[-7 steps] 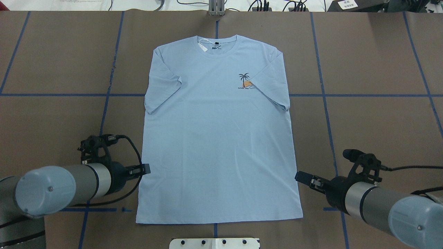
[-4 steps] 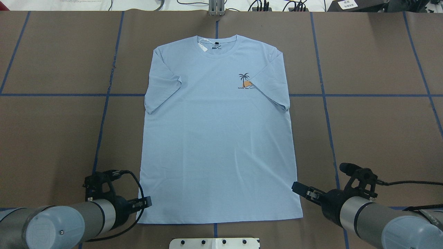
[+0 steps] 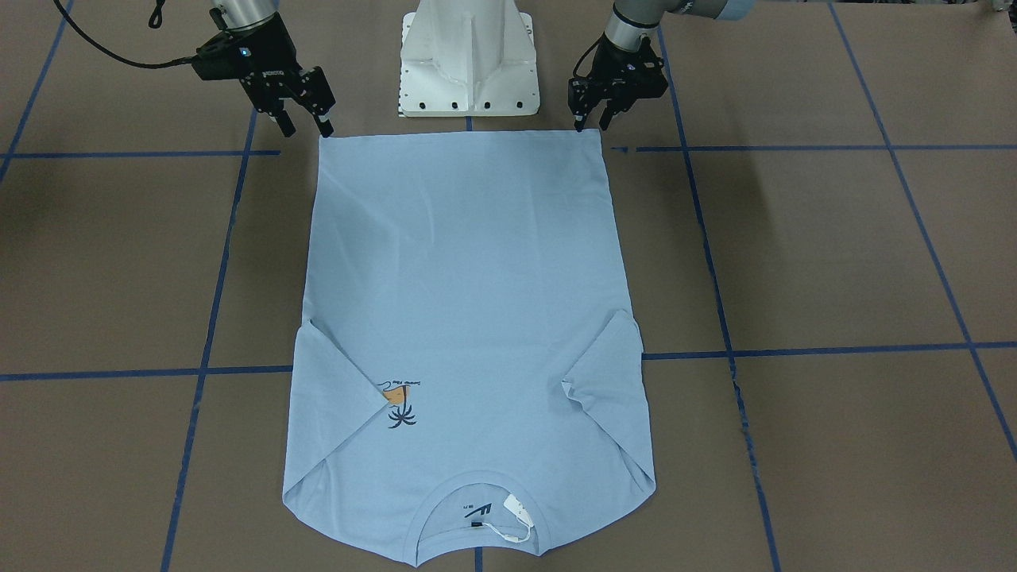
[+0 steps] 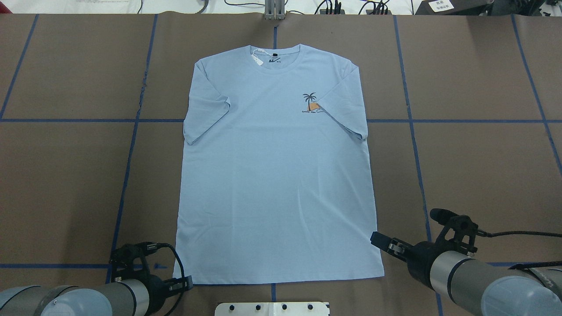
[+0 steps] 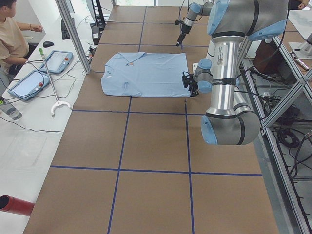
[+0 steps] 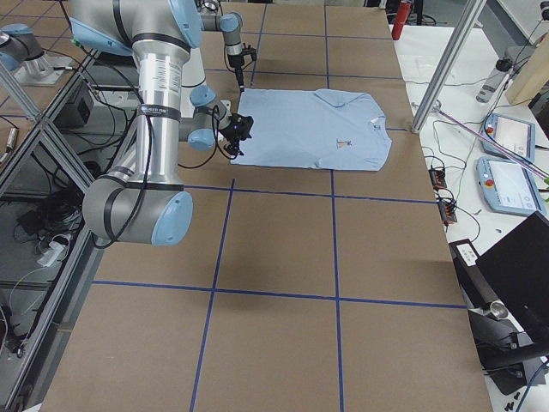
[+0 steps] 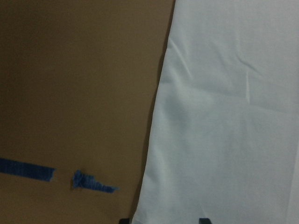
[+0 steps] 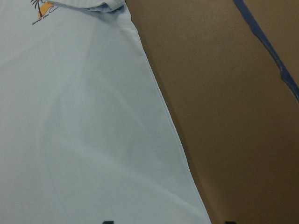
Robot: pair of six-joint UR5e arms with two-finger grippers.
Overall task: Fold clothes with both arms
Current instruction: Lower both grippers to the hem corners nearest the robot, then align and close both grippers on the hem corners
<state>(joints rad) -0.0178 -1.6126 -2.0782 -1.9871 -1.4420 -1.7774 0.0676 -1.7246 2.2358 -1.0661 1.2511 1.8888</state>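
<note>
Left gripper (image 3: 589, 125) was drawn to the hem of the T-shirt (image 3: 469, 262); it and right gripper (image 3: 308, 129) are held open, empty — a layer may be missed by shallow bites.

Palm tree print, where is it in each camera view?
Front-facing: palm print, lower left of centre.
Overhead: print, upper right of centre.
Exterior left: tiny mark on the shirt's far side.
Exterior right: small mark, near side.
Left wrist: not in it.
Right wrist: top left corner.
Landmark: folded-in sleeve beside it.
</note>
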